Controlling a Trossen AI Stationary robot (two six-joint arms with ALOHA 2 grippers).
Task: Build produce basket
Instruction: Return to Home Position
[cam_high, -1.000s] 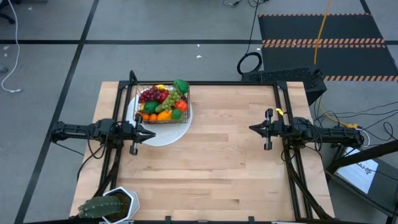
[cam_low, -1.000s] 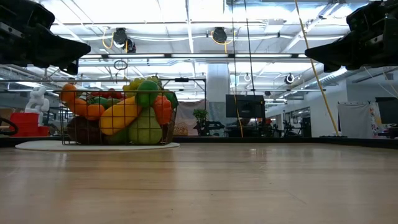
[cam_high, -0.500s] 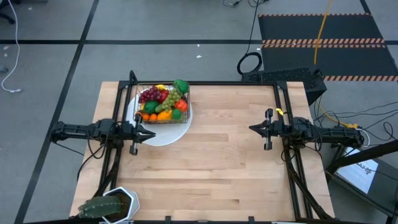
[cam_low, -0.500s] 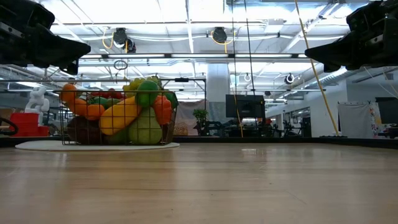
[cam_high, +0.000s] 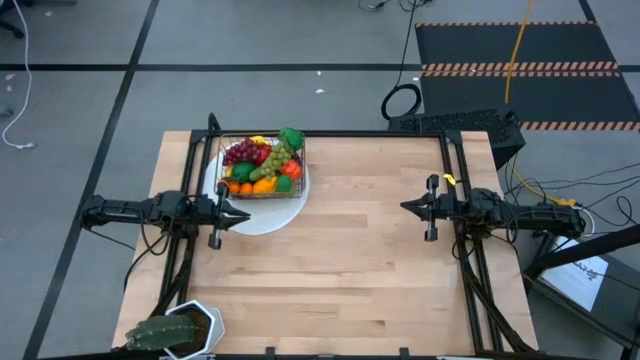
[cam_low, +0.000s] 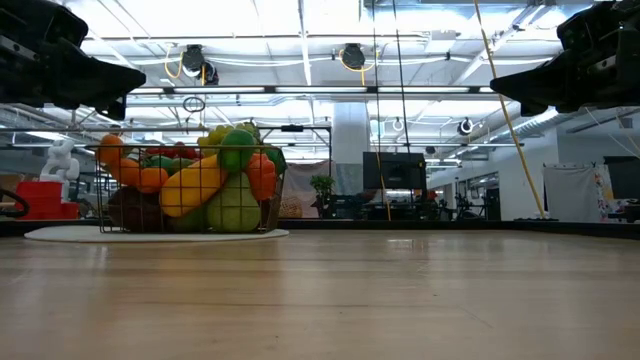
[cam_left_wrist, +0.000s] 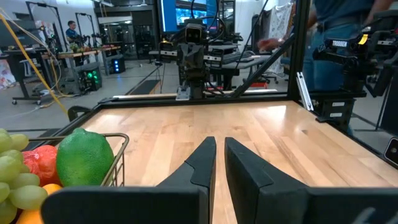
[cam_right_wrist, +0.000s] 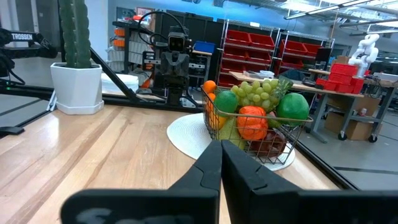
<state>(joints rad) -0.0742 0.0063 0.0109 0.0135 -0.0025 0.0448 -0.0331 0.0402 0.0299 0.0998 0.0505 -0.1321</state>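
Wire basket (cam_high: 221, 165): heaped with produce (cam_high: 258, 158), on white plate (cam_high: 262, 218), bench (cam_high: 350, 260) far-left corner. Left hand (cam_high: 244, 214) at the plate's edge, right hand (cam_high: 405, 207) well apart; both closed, empty. Filling judged complete; next move calls only for parking the arms at home.

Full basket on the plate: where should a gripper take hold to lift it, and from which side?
Probably the basket's top rim wire, at the bare corner beside the lime, coming down from above with one finger inside and one outside. The produce heaps above the rim, so the middle offers no hold, and thin wire suits a narrow pinch.
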